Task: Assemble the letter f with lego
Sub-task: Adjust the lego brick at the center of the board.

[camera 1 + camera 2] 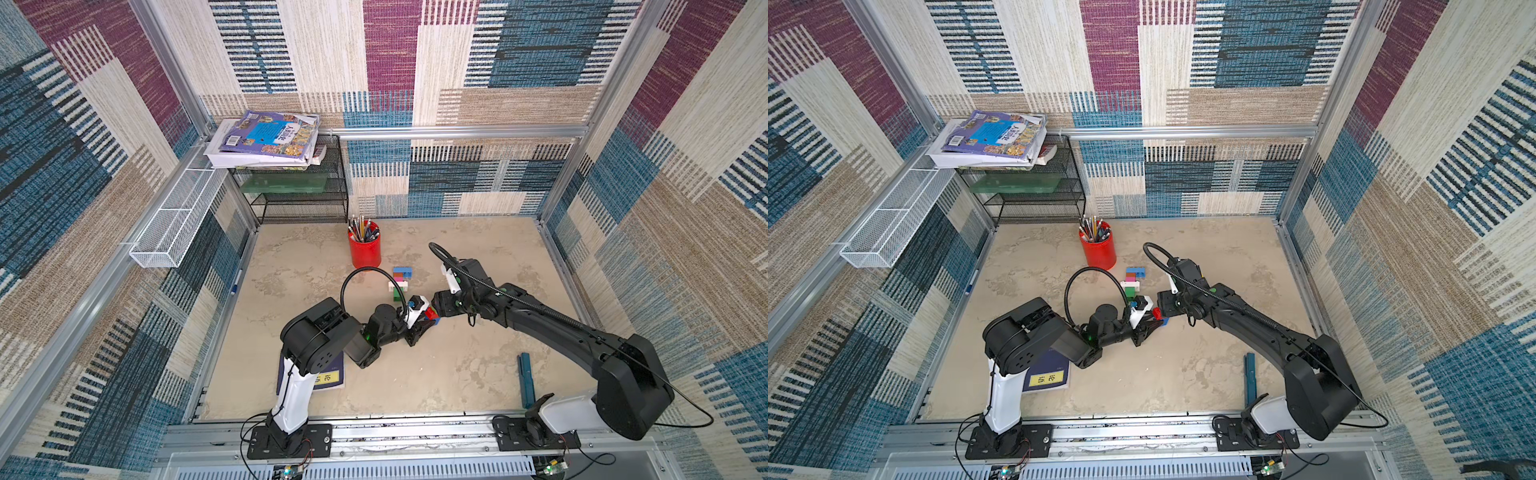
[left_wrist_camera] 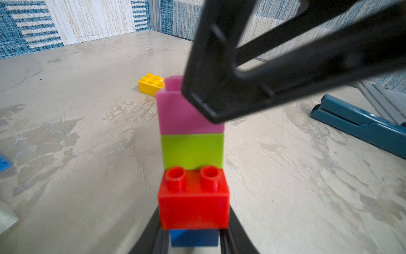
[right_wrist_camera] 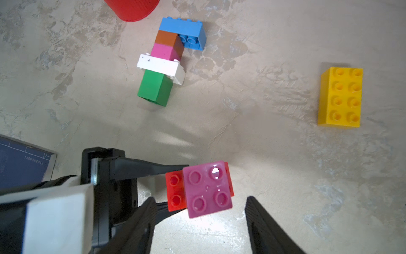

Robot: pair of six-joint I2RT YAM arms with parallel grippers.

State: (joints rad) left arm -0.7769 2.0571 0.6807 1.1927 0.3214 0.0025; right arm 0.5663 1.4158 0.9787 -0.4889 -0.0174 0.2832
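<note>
1. Currently, left gripper: clamped on studded plastic stack of pink, lime, red, blue bricks, frame centre in both top views.
2. Right gripper: jaws apart, flanking stack's pink end.
3. Blue-brown-pink-white-green brick assembly: just above stack.

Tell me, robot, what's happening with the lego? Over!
Left gripper shut on four-brick stack. Right gripper open, straddling its pink top. Half-built f lies flat on table; nothing between it and the stack.
</note>
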